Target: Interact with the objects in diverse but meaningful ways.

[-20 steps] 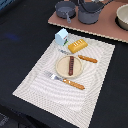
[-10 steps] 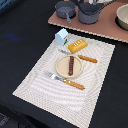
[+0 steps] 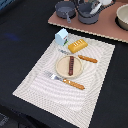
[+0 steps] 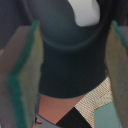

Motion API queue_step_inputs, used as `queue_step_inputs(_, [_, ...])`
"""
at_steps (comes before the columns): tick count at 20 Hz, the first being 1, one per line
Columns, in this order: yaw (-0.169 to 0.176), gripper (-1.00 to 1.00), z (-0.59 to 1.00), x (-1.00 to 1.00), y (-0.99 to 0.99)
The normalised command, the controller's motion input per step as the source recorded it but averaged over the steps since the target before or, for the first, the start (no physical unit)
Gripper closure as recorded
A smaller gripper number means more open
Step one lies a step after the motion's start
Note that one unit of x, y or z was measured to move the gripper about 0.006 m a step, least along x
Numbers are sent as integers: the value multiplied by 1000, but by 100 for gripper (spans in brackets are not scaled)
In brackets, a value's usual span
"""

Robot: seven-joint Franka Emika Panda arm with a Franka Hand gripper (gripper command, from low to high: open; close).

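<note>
Red-brown sausage (image 3: 71, 65) lengthwise on round plate (image 3: 62, 69) — near-vertical in the exterior view

Gripper (image 4: 70, 75) pointing down, jaws slightly apart

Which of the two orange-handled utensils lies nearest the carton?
The knife, between the bread and plate; the fork lies beyond the plate from the carton.

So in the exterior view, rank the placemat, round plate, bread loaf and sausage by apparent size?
1. Placemat, by far
2. Round plate
3. Bread loaf and sausage: similar length, the loaf wider; too close to rank firmly.
</note>
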Motion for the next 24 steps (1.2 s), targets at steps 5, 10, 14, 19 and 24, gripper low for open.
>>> queue_step_inputs(5, [0,-100,419,-211,-43])
queue_step_inputs(10, [-54,-100,941,79,-126])
queue_step_inputs(14, [-44,-100,521,6,-356])
queue_step_inputs(19, [-22,-100,161,-93,-580])
queue_step_inputs(24, [-57,-100,-188,-303,-719])
